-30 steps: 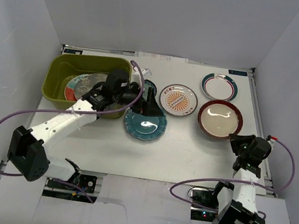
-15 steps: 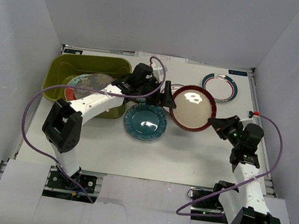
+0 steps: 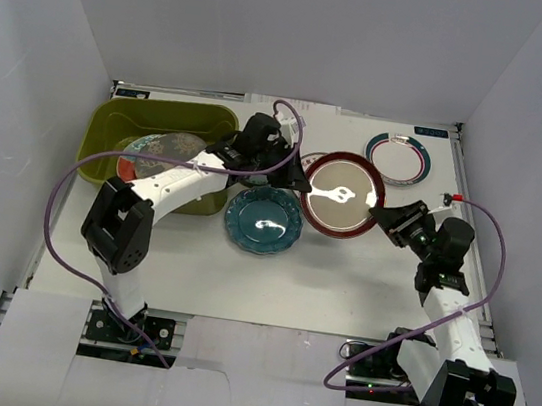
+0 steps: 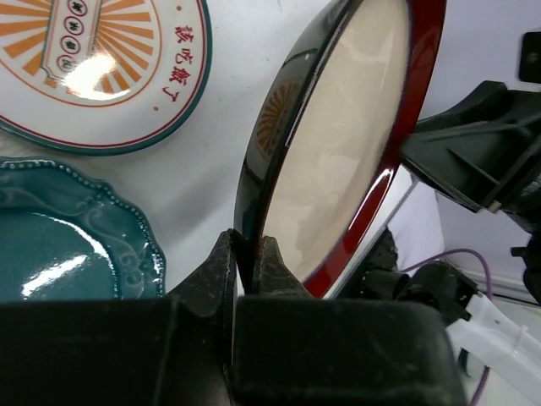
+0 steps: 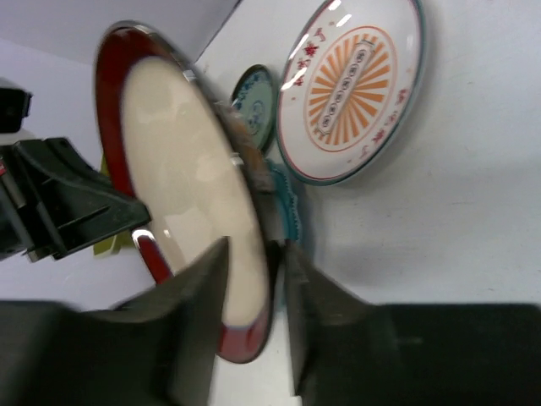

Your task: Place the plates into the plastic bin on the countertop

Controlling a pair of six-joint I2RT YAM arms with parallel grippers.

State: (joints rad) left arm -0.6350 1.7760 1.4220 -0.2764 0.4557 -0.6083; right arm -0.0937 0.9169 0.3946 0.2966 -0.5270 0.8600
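Handover in mid-air: the left pincer (image 4: pixel 247 254) is clamped tight on one edge of the dark-red-rimmed plate (image 4: pixel 338 144). The right pincer (image 5: pixel 254 269) straddles the opposite rim, its fingers opening to loosen their hold. The plate stands tilted on edge between the two, clear of the surface (image 3: pixel 340 284).

A second ago it was already held up by the right pincer, and the left pincer hung beside the plastic bin (image 3: pixel 110 125). Half a second ago the right pincer alone held it up, with the left pincer just short of its rim. What is new is the left pincer's bite.

The plate therefore seems to be changing sides, since the bin lies behind the left pincer, alongside that arm, and well away from the right pincer. The likely next step is for the right pincer to let go fully so that the left can swing back to the bin, where patterned plates (image 3: pixel 157 150) already lie.

Beneath the left pincer lies the orange sunburst plate (image 4: pixel 93 68), with the plain teal plate (image 3: pixel 263 220) just beside it. The white plate with the teal-red rim (image 3: pixel 398 158) sits beyond the right pincer.
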